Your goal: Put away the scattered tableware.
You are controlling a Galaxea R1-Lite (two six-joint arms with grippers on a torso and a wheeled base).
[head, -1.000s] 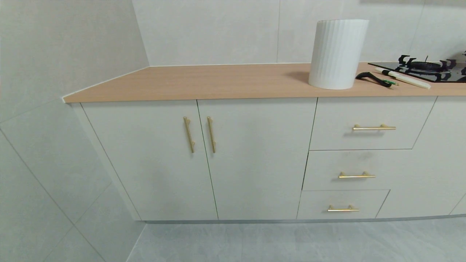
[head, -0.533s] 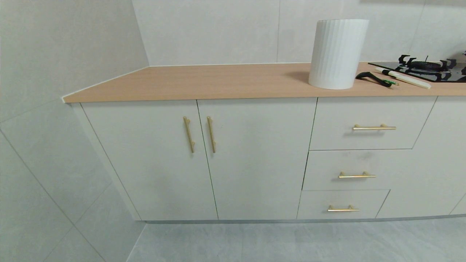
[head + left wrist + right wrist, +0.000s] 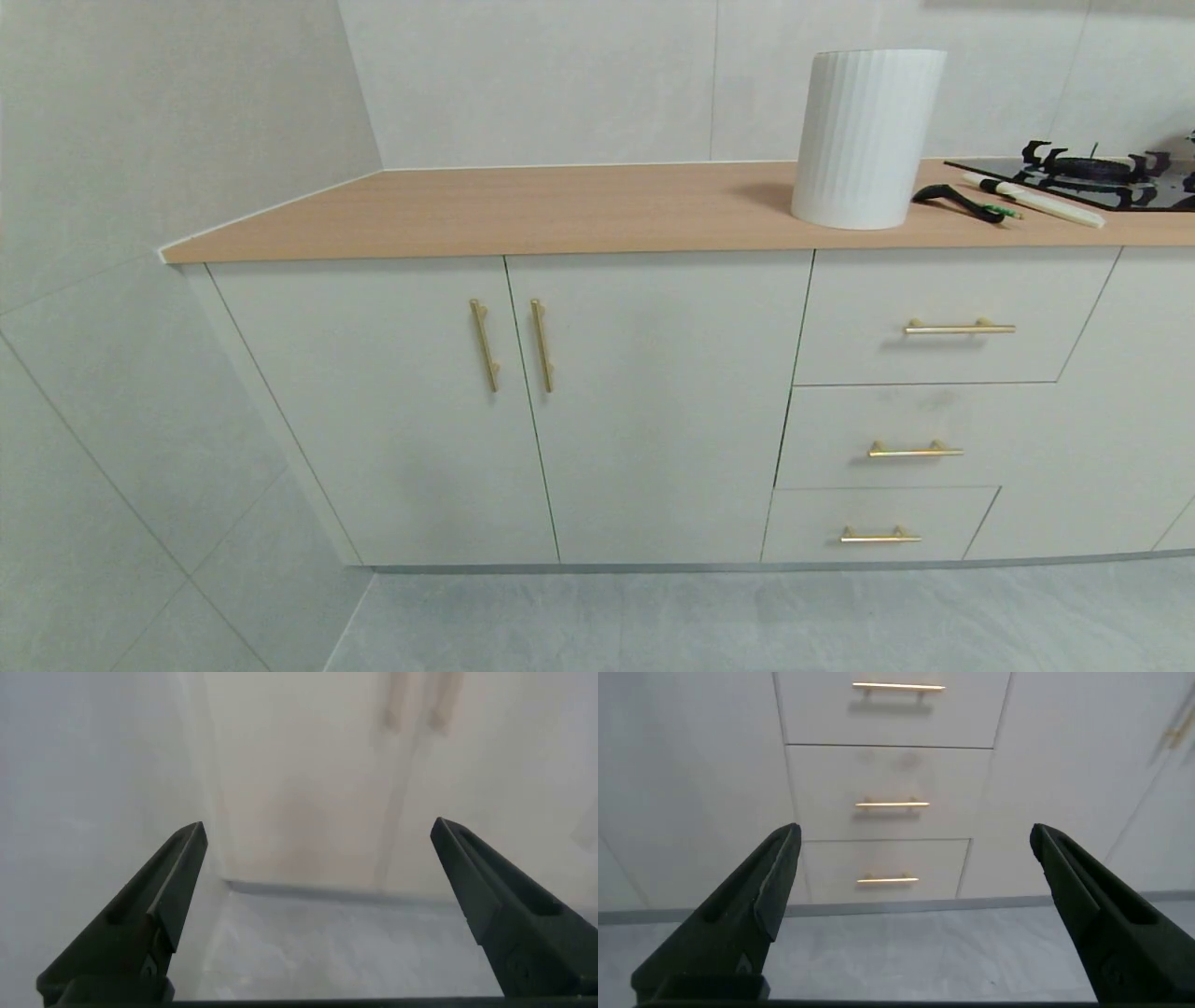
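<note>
- The cupboard (image 3: 523, 411) takes up most of my head view: two shut doors with upright gold handles side by side at the seam
- The worktop (image 3: 560, 210) lies across it, running into the corner of the tiled wall on my left
- Three drawers (image 3: 934, 317) are stacked to the right of the doors, all shut, each with a level gold handle
- A tall white ribbed canister (image 3: 864, 140) stands upright on the worktop above the top drawer
- The hob (image 3: 1092, 173) sits at the far right of the worktop, with a black pan support on it
- My left fingers (image 3: 159, 905) are spread wide and grasp nothing; they point level toward the cupboard doors
- My right fingers (image 3: 752, 905) are likewise spread and empty, facing the drawers
- A white utensil (image 3: 1032, 199) lies aslant at the near edge of the hob
- A black utensil (image 3: 952, 198) lies on the worktop just beside the canister, between it and the white one
- Something small and green (image 3: 1004, 213) shows at the black utensil's end; I cannot tell what it is
</note>
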